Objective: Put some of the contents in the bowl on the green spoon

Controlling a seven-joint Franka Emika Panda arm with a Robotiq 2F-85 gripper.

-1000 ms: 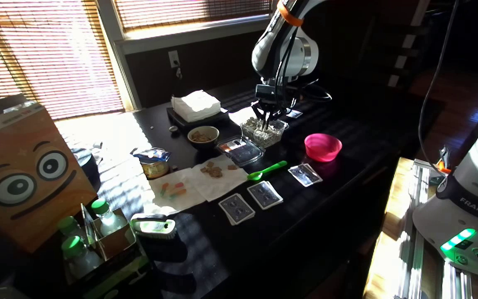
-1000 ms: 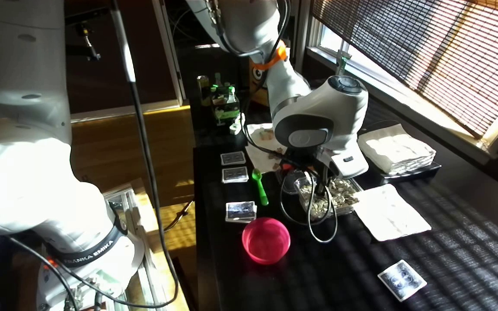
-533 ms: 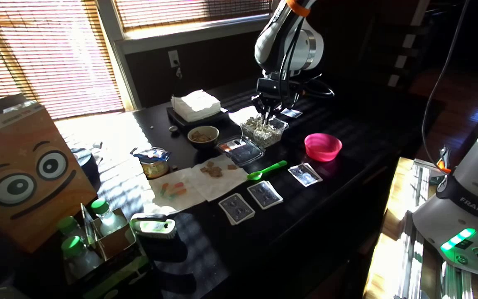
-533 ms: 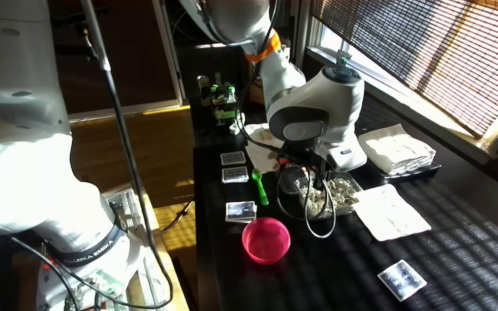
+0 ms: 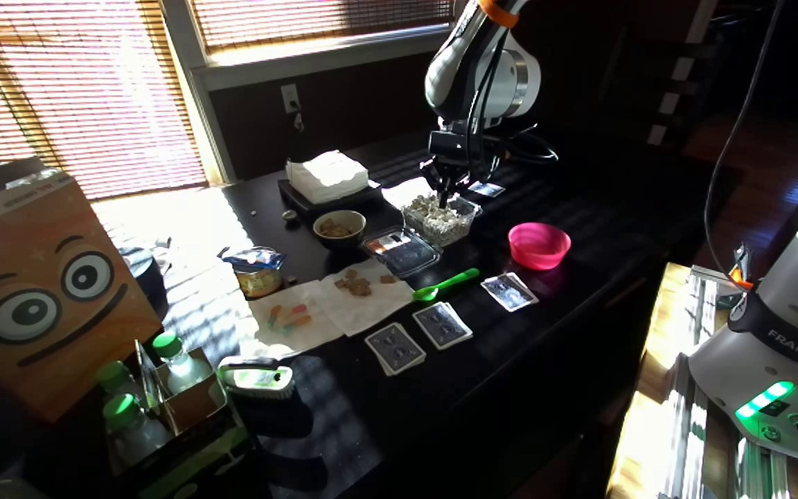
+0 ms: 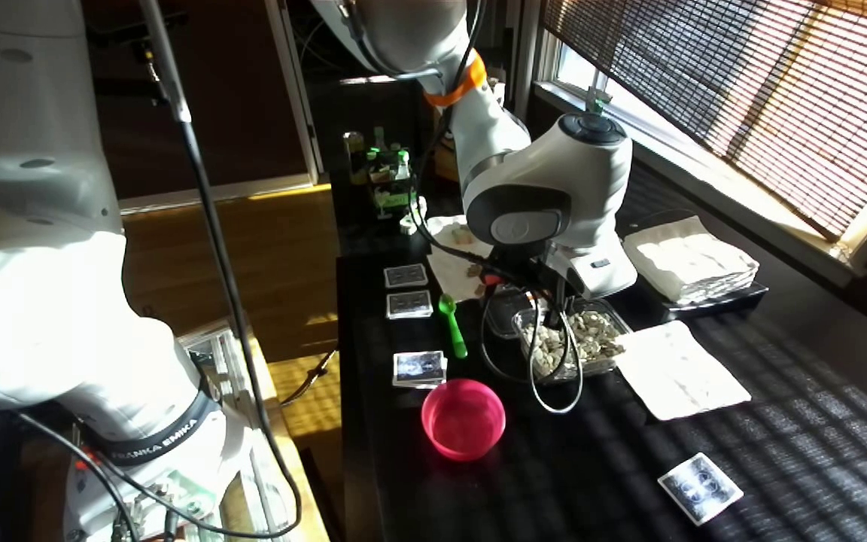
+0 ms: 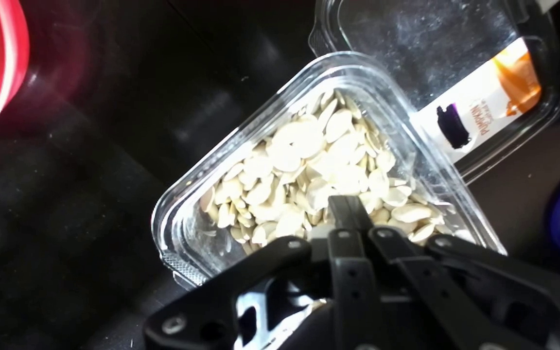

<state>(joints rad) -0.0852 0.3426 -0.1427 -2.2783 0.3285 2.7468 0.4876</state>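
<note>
The green spoon (image 5: 449,282) lies flat on the black table, and it also shows in an exterior view (image 6: 454,329). A clear plastic container (image 7: 241,136) holds pale seeds (image 7: 304,141). My gripper (image 7: 350,210) points down at the seeds, its fingertips together. No seed shows between them; whether the tips touch the seeds I cannot tell. In an exterior view the gripper (image 5: 443,202) is over the container. A small dark bowl (image 5: 339,242) with brown pieces stands left of the container. A pink bowl (image 5: 539,258) stands right of it, and shows at the wrist view's left edge (image 7: 15,73).
The container's lid (image 5: 402,255) lies beside it. Card stacks (image 5: 442,326) and napkins (image 5: 371,308) with brown pieces and candies lie near the spoon. A napkin stack (image 5: 330,177), a tin (image 5: 258,281), a bottle carrier (image 5: 194,409) and an orange box (image 5: 52,291) stand on the table.
The arm has shifted slightly and the gripper has risen a little over the container. The fingertips, a little apart before, are now together. The spoon and bowls have not moved.
</note>
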